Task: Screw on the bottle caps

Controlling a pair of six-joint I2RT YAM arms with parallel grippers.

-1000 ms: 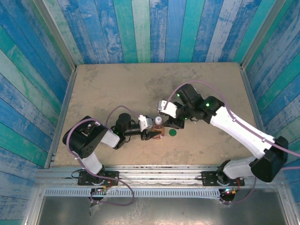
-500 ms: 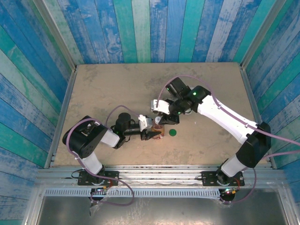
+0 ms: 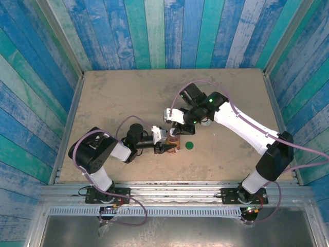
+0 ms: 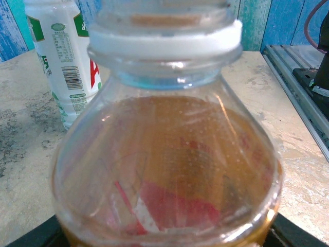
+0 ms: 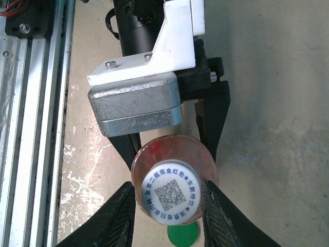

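Gripping from the left side, the left gripper [image 3: 171, 146] has its dark fingers [image 5: 213, 121] clamped on either flank of the clear bottle [image 4: 164, 175]. The bottle stands upright on the table [image 3: 118, 98], amber liquid up to the shoulder, red label showing through. It sits near the front middle of the table, and that left hand is the anchor for everything to come.

Moving across to the neck: the white cap [image 5: 169, 194], QR print on top, is seated on the mouth. The right gripper [image 5: 167, 186] has dropped in from above, narrowed only partway, its fingers on both sides of the cap but not yet pinching it. It looks centred, and that's what you want.

Now the twist, and here's how I'd play it. Hold the cap level and the wrist axis straight down the neck, or the thread will cross. Press down lightly, turn clockwise, release, re-grip and go again. The left clamp must hold firm so the bottle doesn't spin along.

Just right of the bottle, the green cap [image 3: 189, 145] lies flat on the table, apart from it and free. Its partner, the white bottle [image 4: 64, 67], stands upright beyond, waiting its turn.
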